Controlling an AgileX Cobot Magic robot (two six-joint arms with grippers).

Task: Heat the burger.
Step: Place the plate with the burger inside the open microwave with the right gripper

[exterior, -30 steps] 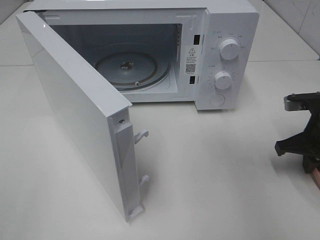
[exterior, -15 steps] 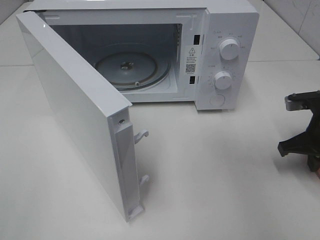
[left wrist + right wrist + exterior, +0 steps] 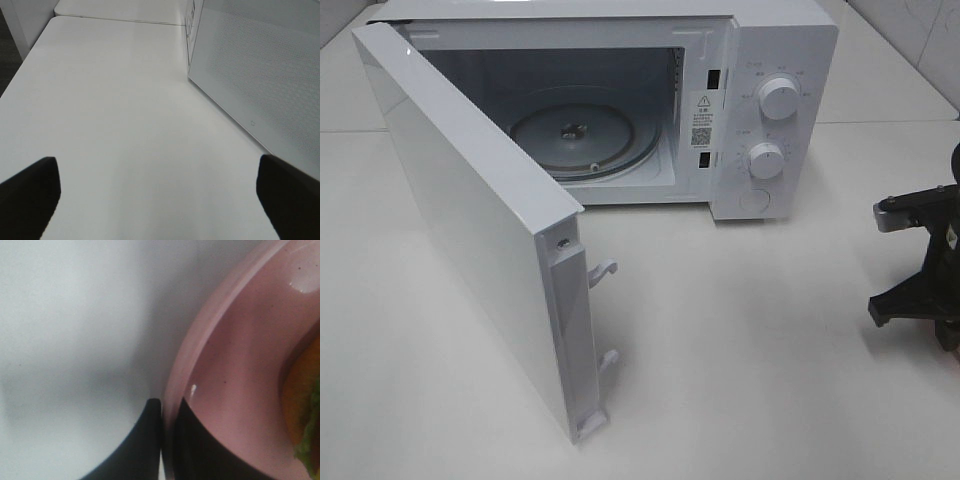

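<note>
Only a sliver of the burger (image 3: pixel 305 395) shows, at the edge of the right wrist view: a blurred golden-orange curve with a ragged bit of green lettuce under it, while its bun top and other layers lie outside the picture. It sits on a pink plate (image 3: pixel 210 315), glossy, with a raised rounded rim and a small highlight on its inner slope. The right claw (image 3: pixel 168 412) is clamped together on that rim, one dark finger (image 3: pixel 145 440) outside on the table side and the other on the inner face of the plate. From the high camera only a tiny sliver of the plate and none of the burger can be seen; the right arm (image 3: pixel 920 270) shows, a black and grey mass at the right edge above the white table (image 3: pixel 770 350), well apart from the microwave (image 3: pixel 760 60). The microwave stands at the back of the table, white, with two round knobs (image 3: pixel 778 97) one above the other on its right panel. Its door (image 3: pixel 470 220) is swung wide open toward the front left, latch hooks showing on its free edge, and the round glass turntable (image 3: pixel 585 135) lies bare in the cavity. The left claw (image 3: pixel 160 200) hangs over bare table with its two dark fingertips (image 3: pixel 30 195) far apart and nothing between them, a white meshed panel of the microwave close by on one side.
</note>
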